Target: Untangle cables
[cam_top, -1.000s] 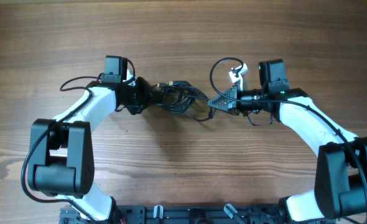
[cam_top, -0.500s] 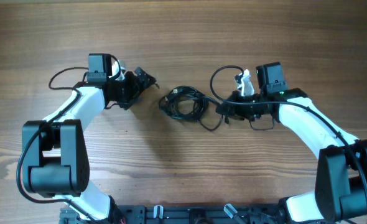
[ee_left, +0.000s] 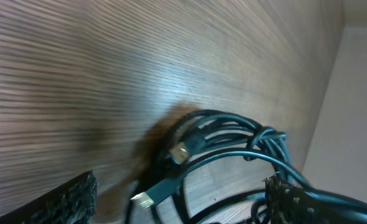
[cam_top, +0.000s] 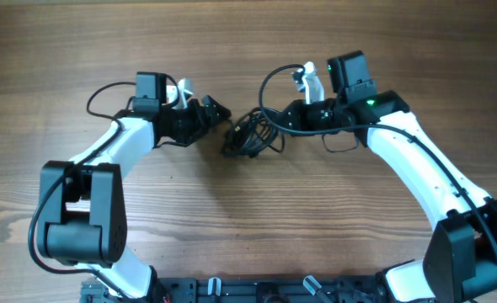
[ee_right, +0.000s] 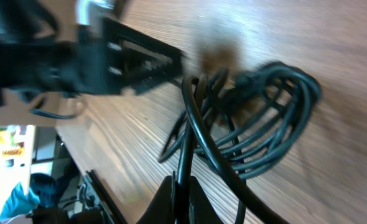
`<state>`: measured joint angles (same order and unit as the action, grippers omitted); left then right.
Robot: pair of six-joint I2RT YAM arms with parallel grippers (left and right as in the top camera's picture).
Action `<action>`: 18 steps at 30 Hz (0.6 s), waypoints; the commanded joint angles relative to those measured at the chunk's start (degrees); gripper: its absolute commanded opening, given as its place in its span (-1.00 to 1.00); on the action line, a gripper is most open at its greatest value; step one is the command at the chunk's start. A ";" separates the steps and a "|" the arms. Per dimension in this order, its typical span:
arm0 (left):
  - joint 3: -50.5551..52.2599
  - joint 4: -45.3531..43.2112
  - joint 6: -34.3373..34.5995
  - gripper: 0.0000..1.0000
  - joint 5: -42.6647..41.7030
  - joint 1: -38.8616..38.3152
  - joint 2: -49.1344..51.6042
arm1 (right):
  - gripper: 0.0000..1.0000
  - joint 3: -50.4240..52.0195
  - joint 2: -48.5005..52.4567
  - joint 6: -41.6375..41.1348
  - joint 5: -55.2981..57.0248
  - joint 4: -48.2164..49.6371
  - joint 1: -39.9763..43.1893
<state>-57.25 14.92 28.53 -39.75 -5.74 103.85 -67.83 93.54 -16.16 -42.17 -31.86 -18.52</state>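
Right jaws are pinched shut on a single black strand [ee_right: 185,134]. In the right wrist view it climbs straight out of the pinch and into the coil. Left jaws gape wide with nothing in them. The left wrist view shows a pad [ee_left: 62,199] at each lower corner, the cables [ee_left: 233,140] ahead in the gap, and silver plug tips [ee_left: 180,152] at the near edge of the bundle. From overhead the tangle sits mid-surface [cam_top: 248,227], between the two arms, just right of the left jaws and just left of the right ones. Its long axis slants from near-left up to far-right. I can't tell whether all of it lies flat or whether part hangs from the held strand. The left arm [cam_top: 118,143] is the nearer to the free near-left end and already faces it. So my call is that the left goes in there while the right arm [cam_top: 400,156] anchors, then the two draw apart along that slant.
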 commanded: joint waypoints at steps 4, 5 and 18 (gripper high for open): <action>0.24 -1.05 -1.38 0.75 4.35 -2.05 0.39 | -0.91 -1.22 -1.05 5.64 -20.94 4.94 -0.33; 0.24 -1.05 -1.36 0.74 4.48 -2.03 0.39 | -0.91 -1.22 -1.05 5.70 -23.50 5.57 -0.33; 0.24 -0.79 -1.05 0.70 7.50 -2.03 0.39 | -0.91 -1.22 -1.05 0.59 -37.38 18.49 -0.26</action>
<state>-57.25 14.11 28.51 -33.93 -7.57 103.85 -67.88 93.54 -12.40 -73.54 -16.47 -18.68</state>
